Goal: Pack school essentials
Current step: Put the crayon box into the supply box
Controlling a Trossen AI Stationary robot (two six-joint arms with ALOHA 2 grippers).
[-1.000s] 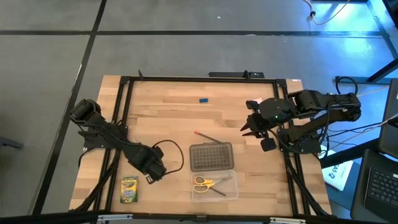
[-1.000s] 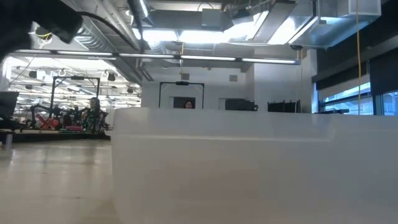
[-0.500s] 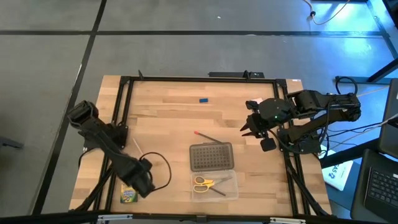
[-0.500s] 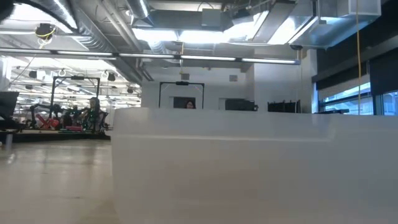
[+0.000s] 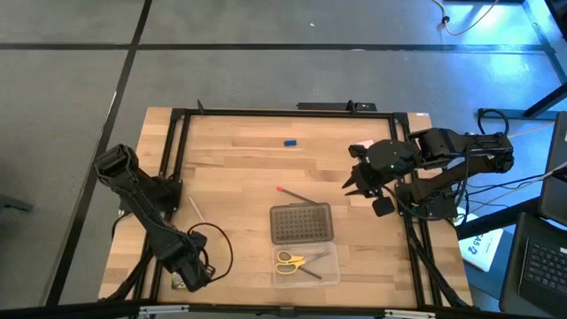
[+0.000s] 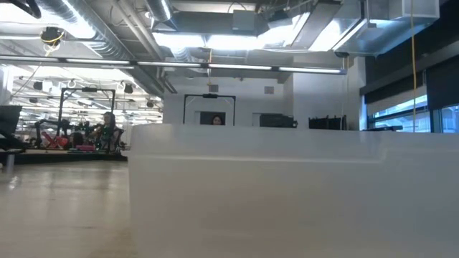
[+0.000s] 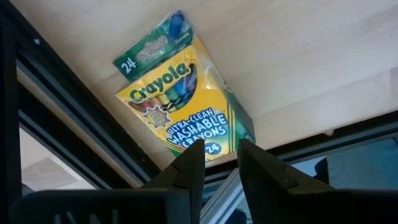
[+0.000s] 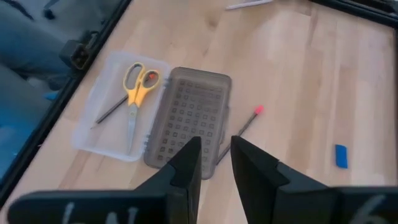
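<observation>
Crayons first: my left tool (image 5: 188, 275) hangs low over the near-left corner of the desk (image 5: 239, 168), right above the green-yellow crayon box (image 7: 183, 115), which lies flat on the wood beside the black frame rail (image 7: 74, 134). From the left wrist camera I see the two fingers (image 7: 189, 171) with a narrow gap between them, gripping nothing, their tips just over the box's lower edge. A pale pencil (image 5: 193, 209) lies a little farther back, near the left arm. Toward the middle, the clear plastic case (image 5: 306, 264) sits open near the front edge, with the yellow-handled scissors (image 5: 289, 260) and a dark pencil (image 5: 312, 270) inside its tray; the grey dotted lid (image 5: 300, 223) is folded back flat on the desk behind it. The red pencil (image 5: 294, 194) lies just beyond the lid, its dark end right against it, and the tiny blue eraser (image 5: 289, 142) rests well back toward the far edge. On the right, my right tool (image 5: 361, 186) hovers above the desk's right side, its fingers (image 8: 186, 165) also only slightly apart and empty, pointed toward the case.
</observation>
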